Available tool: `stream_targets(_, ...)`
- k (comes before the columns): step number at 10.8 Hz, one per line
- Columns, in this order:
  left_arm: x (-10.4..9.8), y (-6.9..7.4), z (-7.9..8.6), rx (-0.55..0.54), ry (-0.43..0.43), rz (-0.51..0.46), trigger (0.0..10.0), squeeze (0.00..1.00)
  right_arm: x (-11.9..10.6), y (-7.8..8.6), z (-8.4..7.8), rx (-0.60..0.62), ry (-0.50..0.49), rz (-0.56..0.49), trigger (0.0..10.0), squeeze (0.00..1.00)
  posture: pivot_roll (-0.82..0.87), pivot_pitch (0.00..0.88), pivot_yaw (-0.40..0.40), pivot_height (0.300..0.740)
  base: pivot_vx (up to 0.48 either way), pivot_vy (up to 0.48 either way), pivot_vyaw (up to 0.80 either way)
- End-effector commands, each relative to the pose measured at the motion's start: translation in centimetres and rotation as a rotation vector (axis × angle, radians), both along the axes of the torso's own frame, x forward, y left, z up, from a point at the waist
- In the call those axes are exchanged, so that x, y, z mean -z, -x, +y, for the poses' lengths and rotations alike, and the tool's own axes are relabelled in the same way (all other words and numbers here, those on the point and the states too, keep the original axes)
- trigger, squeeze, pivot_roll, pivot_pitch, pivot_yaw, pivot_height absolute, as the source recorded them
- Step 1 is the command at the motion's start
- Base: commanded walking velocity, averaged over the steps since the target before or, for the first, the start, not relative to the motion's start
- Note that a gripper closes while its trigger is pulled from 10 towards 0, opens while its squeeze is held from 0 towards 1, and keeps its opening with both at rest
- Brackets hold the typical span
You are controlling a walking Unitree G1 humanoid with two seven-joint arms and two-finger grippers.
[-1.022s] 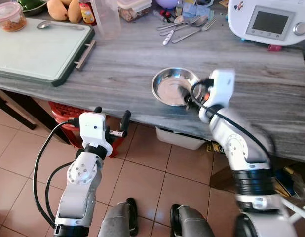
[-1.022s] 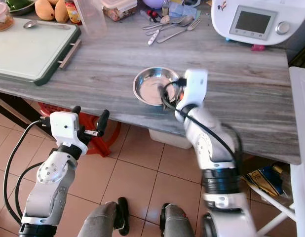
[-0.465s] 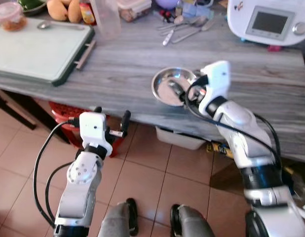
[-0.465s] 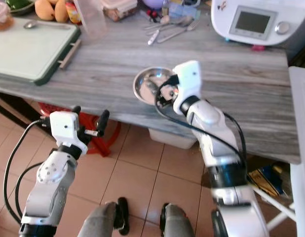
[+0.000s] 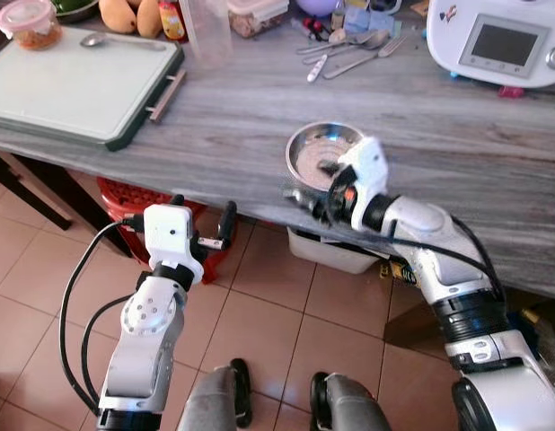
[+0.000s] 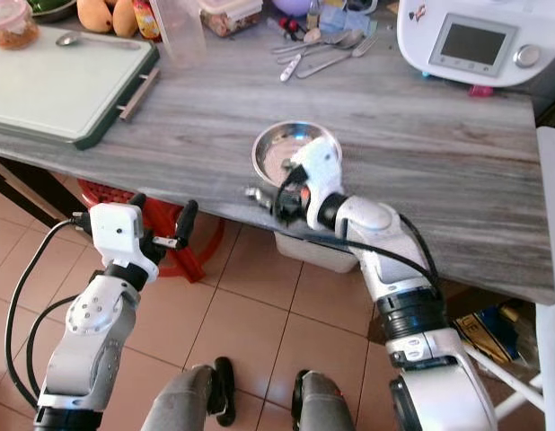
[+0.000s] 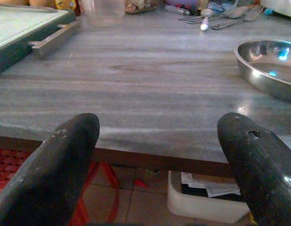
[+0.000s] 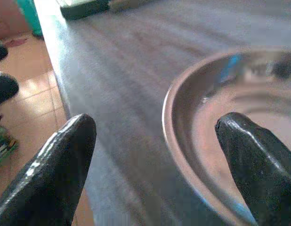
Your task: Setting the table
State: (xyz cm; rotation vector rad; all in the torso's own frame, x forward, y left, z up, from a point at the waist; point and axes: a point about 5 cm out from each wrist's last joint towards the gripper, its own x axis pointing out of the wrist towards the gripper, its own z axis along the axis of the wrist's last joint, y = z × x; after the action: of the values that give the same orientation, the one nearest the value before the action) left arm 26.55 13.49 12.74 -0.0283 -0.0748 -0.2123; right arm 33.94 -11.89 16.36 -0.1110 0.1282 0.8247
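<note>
Mid-frame, the right gripper [image 8: 155,155] straddles the steel bowl's [image 5: 315,146] near rim, fingers wide, holding nothing; next it must close on the rim

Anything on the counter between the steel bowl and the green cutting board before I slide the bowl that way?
No, the eye views show bare grey countertop between the steel bowl and the cutting board.

No text, brand or number can be read: the white appliance [image 5: 498,41] on the tabletop [image 5: 242,117] has a grey screen and a small mark, both too small to read
</note>
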Motion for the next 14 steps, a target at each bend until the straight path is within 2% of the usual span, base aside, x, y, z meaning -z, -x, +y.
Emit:
stream_targets(1, 0.2, 0.3, 0.2, -0.005, -0.01, 0.012, 10.0, 0.0, 0.0, -0.1, 0.2, -0.026, 0.019, 0.003, 10.0, 0.9, 0.0, 0.227, 0.046, 0.74, 0.0, 0.0, 0.0)
stream_targets(5, 0.2, 0.2, 0.2, -0.008, -0.014, 0.014, 10.0, 0.0, 0.2, 0.5, 0.8, -0.144, 0.007, 0.047, 10.0, 0.89, 0.0, 0.224, 0.046, 0.74, 0.0, 0.0, 0.0)
stream_targets(9, 0.1, 0.0, 0.2, -0.003, -0.017, 0.012, 10.0, 0.0, -0.3, 1.0, 1.2, -0.198, -0.035, 0.064, 10.0, 0.89, 0.0, 0.221, 0.051, 0.74, 0.0, 0.0, 0.0)
stream_targets(12, 0.1, -0.1, 0.1, -0.002, -0.016, 0.009, 10.0, 0.0, -0.9, 0.9, 1.2, -0.171, -0.04, -0.01, 10.0, 0.88, 0.0, 0.218, 0.052, 0.74, 0.0, 0.0, 0.0)
stream_targets(13, 0.0, -0.1, 0.2, -0.008, -0.013, 0.005, 10.0, 0.0, -1.7, 0.9, 1.2, -0.135, -0.066, -0.065, 10.0, 0.61, 0.0, 0.218, 0.052, 0.74, 0.0, 0.0, 0.0)
stream_targets(14, -0.2, -0.1, 0.2, -0.017, 0.001, -0.004, 10.0, 0.0, -2.6, 1.4, 1.1, -0.063, -0.079, -0.163, 10.0, 0.0, 0.0, 0.213, 0.048, 0.74, 0.0, 0.0, 0.0)
